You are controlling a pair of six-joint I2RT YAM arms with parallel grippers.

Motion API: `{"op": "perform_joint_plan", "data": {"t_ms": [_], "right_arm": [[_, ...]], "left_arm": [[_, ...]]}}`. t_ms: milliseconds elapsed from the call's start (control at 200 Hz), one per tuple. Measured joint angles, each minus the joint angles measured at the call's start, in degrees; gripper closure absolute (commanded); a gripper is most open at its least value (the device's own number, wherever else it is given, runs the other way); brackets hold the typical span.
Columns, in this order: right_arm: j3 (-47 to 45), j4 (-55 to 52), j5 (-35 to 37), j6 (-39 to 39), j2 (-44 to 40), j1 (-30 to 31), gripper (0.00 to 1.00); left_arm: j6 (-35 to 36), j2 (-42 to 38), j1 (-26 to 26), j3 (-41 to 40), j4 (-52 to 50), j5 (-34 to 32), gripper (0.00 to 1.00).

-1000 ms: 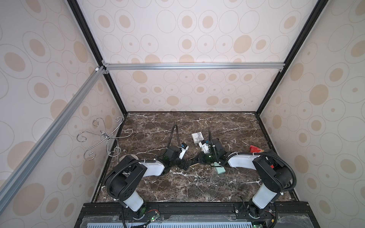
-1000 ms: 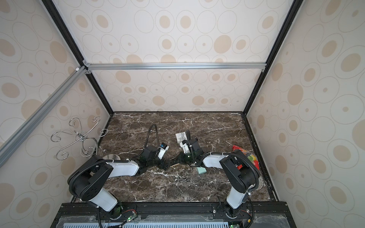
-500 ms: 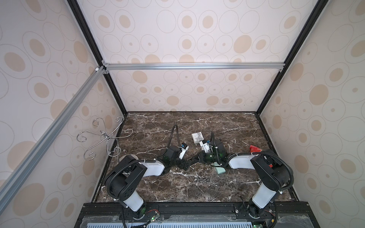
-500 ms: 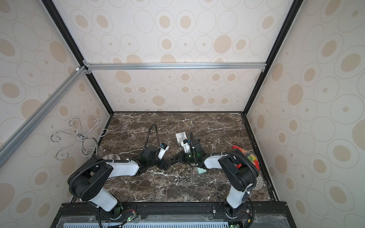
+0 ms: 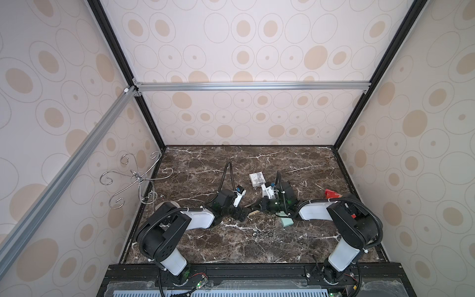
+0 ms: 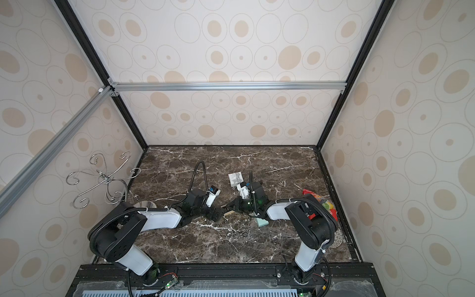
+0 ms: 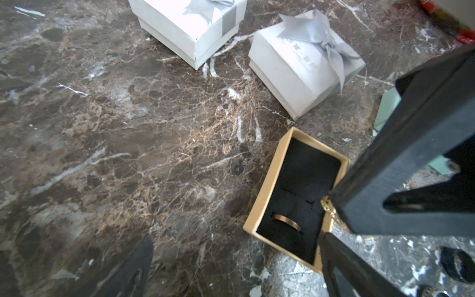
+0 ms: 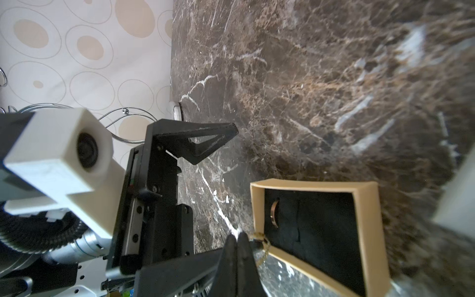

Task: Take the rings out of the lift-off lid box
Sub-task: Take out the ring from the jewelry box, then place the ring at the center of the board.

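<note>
Right gripper (image 8: 237,244): fingers closed tight, tips at the box (image 7: 271,180) rim, over the near corner. A small gold piece (image 8: 261,237) sits right at the tips. It looks pinched there and half out of the box. Blur at the tips means I can't confirm it's clamped rather than just lying against them, or whether it's a filigree ring or a bit of chain.

Left gripper (image 5: 244,214): wide open, empty, low over the table just beside the box. It isn't touching the box.

Task state:
- Box is lidless, black foam showing.
- One plain ring (image 7: 286,223) is seated upright in a foam slot at the end nearest my right tips.
- About three dark rings (image 5: 262,234) lie on the table, near the box on the side toward the arm bases, clear of it.

Step in hand, as I judge it: extraction, mid-way. I'm carrying the gold piece out, with one ring to follow.

Next move needs:
- Lift straight up and clear the rim before going sideways, so nothing snags the cardboard wall.
- Set down by the loose rings.
- Then go back for the slotted ring, a fine pinch across the band in line with the slot.
- The box is light and may drag, so the left could pin a wall.
</note>
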Motion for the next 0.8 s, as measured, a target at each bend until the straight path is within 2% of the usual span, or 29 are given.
{"op": "perform_joint_plan", "data": {"t_ms": [235, 415, 605, 800], "right_arm": [[0.9, -15.3, 2.1, -7.9, -10.8, 0.0, 1.0], [5.7, -31.6, 8.0, -16.9, -17.3, 3.0, 1.0], [10.5, -41.9, 13.4, -22.6, -16.3, 10.0, 1.0], [14.4, -45.0, 16.8, -24.9, -11.5, 15.9, 1.0]], "left_arm": [[0.9, -2.2, 0.0, 0.3, -0.6, 0.0, 0.0], [1.6, -6.9, 0.5, 1.3, -1.7, -2.3, 0.0], [1.9, -10.1, 4.6, 3.5, -3.7, -5.3, 0.0], [1.8, -9.8, 11.7, 5.0, -6.1, -7.0, 0.0]]}}
